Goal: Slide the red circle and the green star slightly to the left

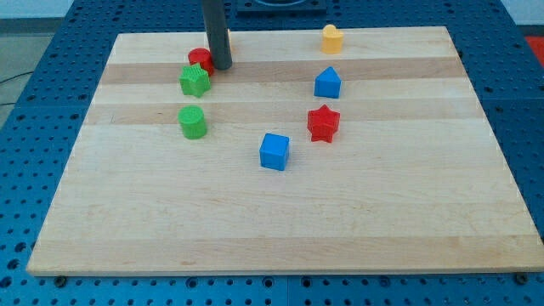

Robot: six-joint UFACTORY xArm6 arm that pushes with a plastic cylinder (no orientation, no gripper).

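Observation:
The red circle [199, 59] lies near the view's top left of the wooden board [280, 221]. The green star [195, 80] sits just below it, touching it. My tip [221, 65] stands on the board right beside the red circle's right edge, slightly above and right of the green star. The rod rises out of the view's top.
A green round block [193, 121] lies below the green star. A blue cube [274, 151], a red star [323, 122], a blue house-shaped block [327, 83] and a yellow block [331, 38] lie to the right. A blue pegboard surrounds the board.

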